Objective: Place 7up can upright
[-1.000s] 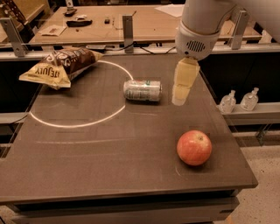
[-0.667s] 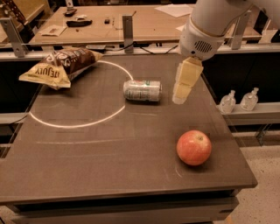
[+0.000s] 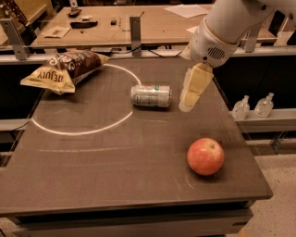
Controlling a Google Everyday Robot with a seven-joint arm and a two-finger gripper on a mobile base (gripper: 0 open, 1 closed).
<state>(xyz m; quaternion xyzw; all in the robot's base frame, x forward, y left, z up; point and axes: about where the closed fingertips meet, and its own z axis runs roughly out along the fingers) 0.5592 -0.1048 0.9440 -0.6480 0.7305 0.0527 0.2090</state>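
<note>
The 7up can (image 3: 151, 96) lies on its side, midway along the surface (image 3: 115, 180) and toward its far edge. I judge it light, thin-walled, slick and prone to rolling, so I would grasp across the body at mid-length. The gripper (image 3: 186, 105) hangs just beside the can's right end, not touching it. I cannot tell whether it is released or clenched. An apple (image 3: 206, 156) sits near the front right corner.

The gripper (image 3: 186, 106) hung above the dark surface (image 3: 115, 185), near its right edge. Behind the gripper stood a wooden workbench (image 3: 152, 23) with papers (image 3: 185, 9) on it. Right of the gripper and lower, two clear bottles (image 3: 240, 109) sat on a pale ledge (image 3: 268, 121). Speckled floor (image 3: 282, 208) lay below them.
</note>
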